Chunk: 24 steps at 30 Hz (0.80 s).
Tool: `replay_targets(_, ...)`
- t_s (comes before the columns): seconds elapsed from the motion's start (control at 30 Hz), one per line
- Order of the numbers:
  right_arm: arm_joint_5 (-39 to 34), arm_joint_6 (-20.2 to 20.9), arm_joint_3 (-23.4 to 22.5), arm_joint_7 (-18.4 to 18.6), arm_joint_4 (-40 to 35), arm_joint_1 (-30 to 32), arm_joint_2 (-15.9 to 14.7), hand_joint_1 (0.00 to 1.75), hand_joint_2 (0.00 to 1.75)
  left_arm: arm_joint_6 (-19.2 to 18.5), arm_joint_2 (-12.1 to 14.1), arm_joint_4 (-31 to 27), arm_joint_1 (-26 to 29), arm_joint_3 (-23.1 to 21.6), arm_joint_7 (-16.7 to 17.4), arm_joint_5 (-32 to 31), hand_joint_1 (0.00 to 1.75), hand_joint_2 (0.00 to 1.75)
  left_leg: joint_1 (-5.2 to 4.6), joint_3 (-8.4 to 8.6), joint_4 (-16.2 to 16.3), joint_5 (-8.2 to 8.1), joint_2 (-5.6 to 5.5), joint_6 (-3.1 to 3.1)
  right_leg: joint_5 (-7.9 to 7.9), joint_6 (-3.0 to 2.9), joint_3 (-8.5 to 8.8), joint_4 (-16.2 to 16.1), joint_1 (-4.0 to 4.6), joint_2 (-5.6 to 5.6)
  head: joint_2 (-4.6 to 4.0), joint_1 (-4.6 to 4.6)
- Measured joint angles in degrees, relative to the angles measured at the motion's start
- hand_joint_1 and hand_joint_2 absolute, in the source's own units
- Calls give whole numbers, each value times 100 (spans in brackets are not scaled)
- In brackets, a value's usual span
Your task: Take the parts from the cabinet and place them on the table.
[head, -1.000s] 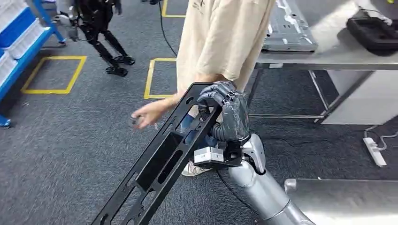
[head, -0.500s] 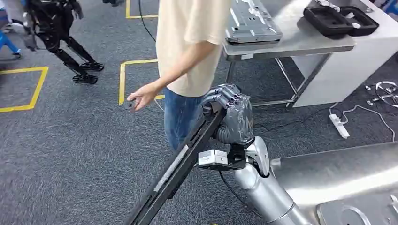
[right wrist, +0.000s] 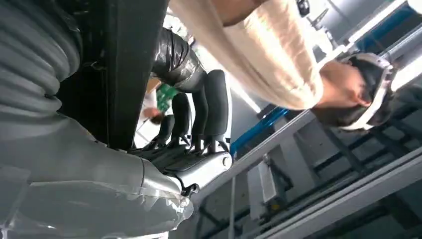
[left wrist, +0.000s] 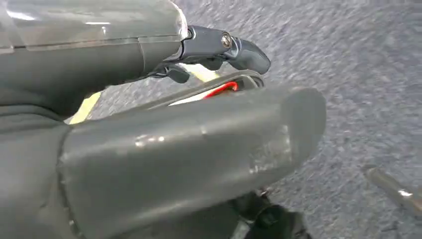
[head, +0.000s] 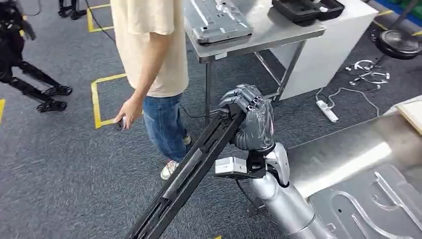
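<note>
Head view, frame centre: our right hand [head: 247, 115] clamps long black part [head: 191, 172] by top end, carrying toward desk [head: 343, 162] lower right; left hand [left wrist: 149, 149] grip unclear.

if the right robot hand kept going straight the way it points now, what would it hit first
Probably the metal table leg just beyond the right robot hand, which grips the long black frame part. The person stands off to the side of that line. Depth is unclear from the head view.
</note>
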Motion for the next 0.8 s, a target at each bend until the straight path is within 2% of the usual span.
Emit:
replay_targets(0.03, 0, 4, 2, 2, 0, -14, 18, 175, 175, -33, 2, 0, -29, 0, -33, 11, 0, 0, -4, 32, -107, -3, -28, 42, -7, 26, -68, 71, 3, 79, 0, 9)
replay_targets(0.1, -2, 0, 2, -7, -17, 0, 28, 175, 175, -68, 22, 0, -84, 2, -50, 15, 0, 0, -53, 14, -65, 10, 76, 98, 49, 110, -102, 23, -23, 189, 0, 0)
replay_targets(0.13, -2, -9, -2, -4, -20, 7, 20, 175, 175, -72, 15, 0, -105, 2, -72, 11, 0, 0, -37, 23, -98, 47, 166, 160, 81, 161, -121, 8, -33, 285, 0, 0)
replay_targets(0.17, 2, -13, -15, -4, -24, 31, 17, 175, 175, -81, -3, 0, -121, 2, -92, 4, 0, 0, -14, 28, -139, 80, 239, 212, 54, 162, -138, 33, -47, 189, 0, -2)
replay_targets(0.2, 7, -35, -42, -9, -61, 50, 9, 175, 175, -83, -4, -4, -151, 0, -120, -7, 0, 0, -24, 39, -159, 94, 298, 235, -38, 191, -180, 160, 5, -198, 0, 18)
replay_targets(0.23, 15, -44, -44, -9, -72, 51, 4, 175, 175, -85, -18, -4, -158, -2, -131, -20, 0, 0, -42, 46, -162, 94, 371, 281, -229, 219, -328, 467, -3, -409, 0, 13)
replay_targets(0.3, 26, -68, -59, -15, -103, 109, 0, 175, 175, -87, -20, -4, -128, -2, -133, -35, 0, 0, -72, 49, -162, 78, 539, 307, -569, 250, -695, 1225, -22, -523, 0, 15)
replay_targets(0.33, 48, -92, -94, -22, -114, 166, -6, 175, 175, -87, -15, -7, -110, -4, -133, -37, 0, 0, -75, 48, -160, 72, 627, 313, -627, 257, -829, 1482, -23, -542, 0, 18)
replay_targets(0.37, 68, -98, -125, -31, -122, 227, -11, 175, 175, -87, -11, -7, -104, -9, -133, -39, 0, 0, -76, 51, -159, 60, 707, 314, -554, 257, -829, 1480, -23, -550, 0, 18)
replay_targets(0.4, 112, -107, -175, -48, -149, 263, -26, 175, 175, -87, -11, -7, -109, -20, -133, -39, 0, 0, -79, 59, -159, 48, 771, 312, -395, 247, -721, 1272, -21, -561, 0, 18)
replay_targets(0.43, 131, -109, -203, -59, -170, 281, -35, 175, 175, -87, -11, -7, -118, -37, -133, -42, 0, 0, -83, 76, -159, 34, 839, 304, -181, 225, -521, 899, -16, -588, 0, 18)
replay_targets(0.47, 136, -116, -232, -66, -203, 290, -37, 175, 175, -87, -11, -7, -134, -53, -133, -42, 0, 0, -87, 107, -160, 12, 906, 289, 59, 184, -229, 380, 6, -697, 0, 17)
replay_targets(0.5, 138, -131, -262, -66, -241, 288, -37, 175, 175, -87, -13, -7, -155, -61, -133, -42, 0, 0, -97, 133, -165, -10, 964, 270, 51, 140, -76, 40, 57, -961, 0, 18)
replay_targets(0.53, 138, -142, -302, -68, -262, 284, -37, 175, 175, -87, -18, -7, -177, -72, -135, -42, 0, 0, -149, 140, -159, -27, 1012, 239, 27, 86, -47, -12, 158, -1131, 0, 18)
replay_targets(0.57, 138, -157, -330, -68, -284, 288, -39, 175, 175, -89, -18, -7, -196, -92, -135, -44, 0, 0, -146, 154, -182, -34, 1061, 221, 39, 53, -62, -8, 154, -1023, 0, 13)
replay_targets(0.63, 168, -173, -410, -68, -286, 313, -48, 175, 175, -91, -28, -7, -236, -131, -135, -44, 0, 0, -149, 226, -244, -38, 1202, 164, 35, 16, -65, -26, 161, -879, 0, 13)
replay_targets(0.67, 206, -175, -444, -68, -291, 316, -50, 175, 175, -92, -33, -7, -273, -144, -135, -44, 0, 0, -165, 269, -259, -65, 1236, 122, 70, -37, -17, -106, 123, -808, 0, 13)
replay_targets(0.7, 247, -184, -461, -70, -293, 316, -50, 175, 175, -92, -28, -9, -314, -153, -135, -44, 0, 0, -131, 261, -188, -144, 967, 103, 98, -59, 31, -169, 83, -748, 0, 11)
replay_targets(0.73, 289, -199, -470, -66, -289, 289, -50, 175, 175, -94, -28, -9, -325, -160, -138, -44, 0, 0, -118, 159, 42, -298, 729, 99, 108, -79, 45, -189, 68, -678, 0, 9)
replay_targets(0.77, 330, -203, -470, -66, -289, 284, -50, 175, 175, -94, -28, -9, -326, -168, -135, -44, 0, 0, -109, -25, 426, -498, 613, 97, 113, -132, 42, -188, 58, -620, 0, 4)
replay_targets(0.8, 354, -212, -472, -66, -284, 303, -42, 175, 175, -94, -28, -9, -313, -184, -133, -44, 0, 0, -110, -238, 854, -675, 552, 87, 112, -135, 44, -186, 58, -532, 0, 0)
